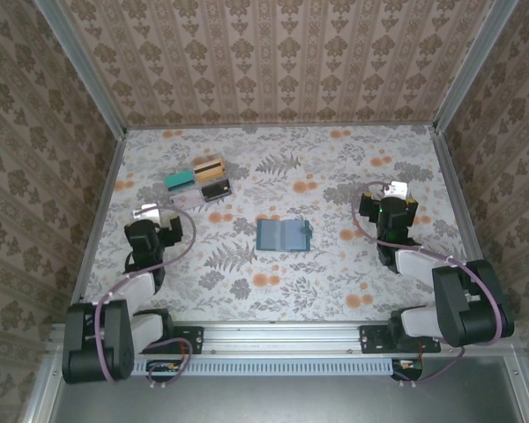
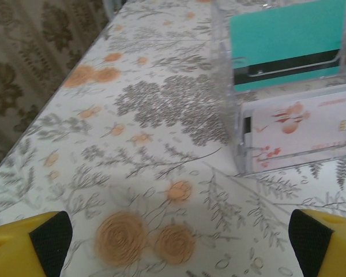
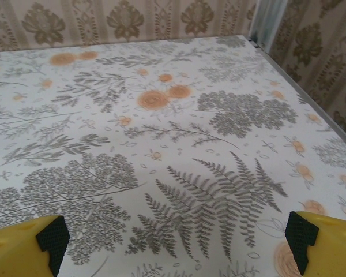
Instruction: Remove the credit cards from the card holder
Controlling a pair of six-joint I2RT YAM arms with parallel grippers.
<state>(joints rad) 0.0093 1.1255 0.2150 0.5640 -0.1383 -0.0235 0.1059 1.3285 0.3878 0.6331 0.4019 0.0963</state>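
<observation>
Lying open and flat near the middle of the top view, the card holder [image 1: 283,235] shows its slate-blue inner faces. No card can be made out in its slots, though they are too small to read for certain. The credit cards [image 1: 198,184] sit in a clear rack on the bench [image 1: 335,282] in the upper left of the frame, well apart from the holder. They are a teal-green card [image 1: 179,181], a tan-orange card [image 1: 209,167] with a dark stripe, a black one just below it, and a pale grey card [image 1: 187,200].

The left hand [image 1: 150,214] hovers near that rack, spread wide and empty. Its wrist view has the teal-green card [image 2: 285,37] and the pale card [image 2: 303,130] at upper right. The right hand [image 1: 393,189] is at the right of the frame, equally wide and holding nothing.

By the look of it the removal is done or nearly so, with at most a check of the slots left.
</observation>
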